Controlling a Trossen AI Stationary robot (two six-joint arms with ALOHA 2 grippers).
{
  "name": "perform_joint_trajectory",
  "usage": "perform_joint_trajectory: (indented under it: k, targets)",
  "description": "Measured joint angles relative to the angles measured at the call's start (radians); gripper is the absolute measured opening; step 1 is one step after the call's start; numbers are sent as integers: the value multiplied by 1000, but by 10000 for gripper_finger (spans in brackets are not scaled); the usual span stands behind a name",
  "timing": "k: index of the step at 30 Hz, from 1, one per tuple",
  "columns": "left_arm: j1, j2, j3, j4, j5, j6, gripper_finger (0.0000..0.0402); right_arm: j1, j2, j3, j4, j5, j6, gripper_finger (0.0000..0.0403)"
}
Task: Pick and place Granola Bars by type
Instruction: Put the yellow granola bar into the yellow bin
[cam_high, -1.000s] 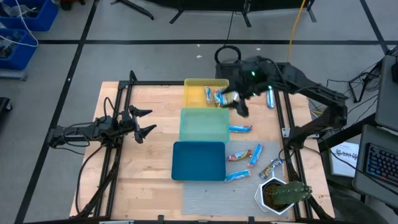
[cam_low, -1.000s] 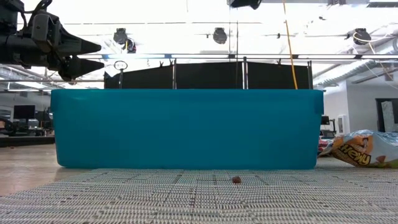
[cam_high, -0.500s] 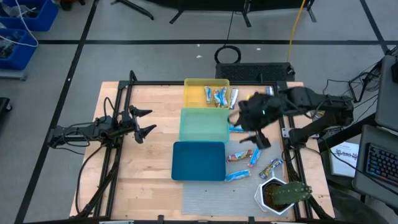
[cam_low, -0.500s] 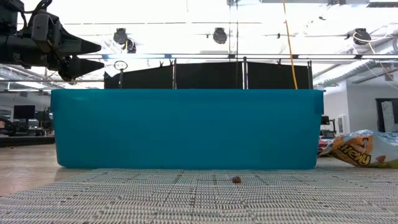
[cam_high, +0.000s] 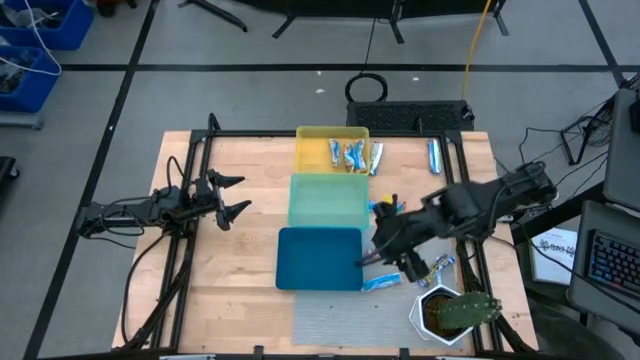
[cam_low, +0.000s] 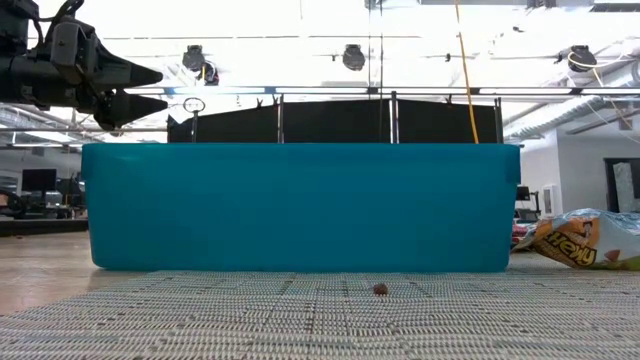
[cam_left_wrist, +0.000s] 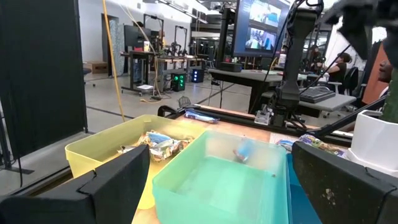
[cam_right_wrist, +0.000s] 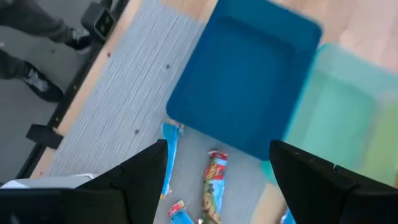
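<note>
Right tool (cam_high: 385, 252) moved from yellow tray (cam_high: 310, 152) to loose Granola Bars (cam_high: 392, 250) near table's right edge | fingers apart, empty | step: reaching next bar | next: descend, close | left tool (cam_high: 232, 195) waits, apart

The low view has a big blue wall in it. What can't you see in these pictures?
- Low view: the blue tray hides the table behind it, so the right claw and most granola bars don't show.
- High view: the right claw covers bars beneath it.
- High view: bar labels are too small to read.
</note>
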Motion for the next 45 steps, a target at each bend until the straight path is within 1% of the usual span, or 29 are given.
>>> perform_joint_trajectory:
  k: [12, 19, 23, 28, 29, 35, 37, 45]
  targets:
    - [0, 0, 0, 0, 0, 0, 392, 8, 1, -316, 117, -31, 100, 272]
    - [0, 0, 0, 0, 0, 0, 392, 43, 18, -473, 334, -31, 119, 272]
    - [0, 0, 0, 0, 0, 0, 392, 70, 45, -550, 399, -38, 128, 272]
    - [0, 0, 0, 0, 0, 0, 392, 87, 91, -599, 457, -67, 154, 272]
    - [0, 0, 0, 0, 0, 0, 392, 87, 101, -603, 471, -83, 152, 272]
    - [0, 0, 0, 0, 0, 0, 392, 88, 173, -610, 539, -94, 141, 272]
    - [0, 0, 0, 0, 0, 0, 392, 88, 194, -610, 548, -113, 139, 272]
    - [0, 0, 0, 0, 0, 0, 392, 88, 254, -627, 567, -112, 126, 269]
